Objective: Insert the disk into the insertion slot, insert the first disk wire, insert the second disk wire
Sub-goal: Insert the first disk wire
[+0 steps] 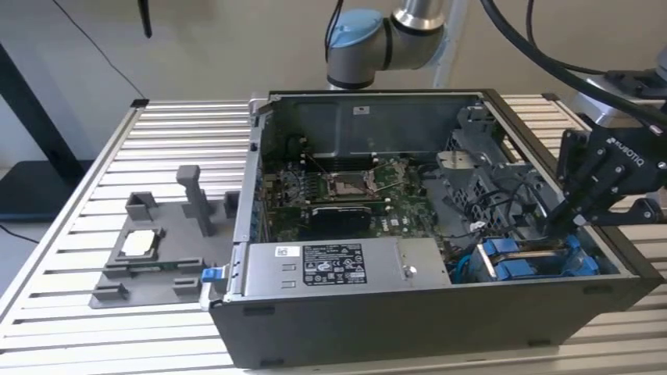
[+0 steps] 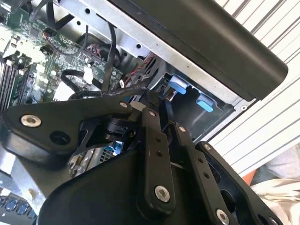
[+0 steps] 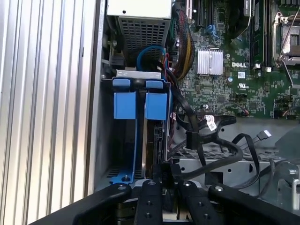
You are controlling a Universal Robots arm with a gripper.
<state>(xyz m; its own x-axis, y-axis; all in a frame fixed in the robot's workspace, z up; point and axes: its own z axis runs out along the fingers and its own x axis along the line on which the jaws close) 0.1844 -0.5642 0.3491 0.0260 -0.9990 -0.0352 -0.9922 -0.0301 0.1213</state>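
Slatted tabletop (image 1: 177,125), carrying an open dark computer case (image 1: 417,320). Power-supply box (image 1: 323,266) along the case's front wall. Insertion slot (image 3: 122,140): grey bay with blue trim, just beside that box. Disk (image 3: 156,105): seated in the slot, long axis running from the box end straight toward the tool. Tool (image 3: 166,176): at the disk's far end, fingers drawn close together; whether they pinch a wire cannot be told.

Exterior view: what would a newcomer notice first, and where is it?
The open dark case dominates the middle of the slatted table, its green board exposed. At the exterior view's right the gripper reaches into the case beside bright blue tabs. A grey fixture sits at that view's left.
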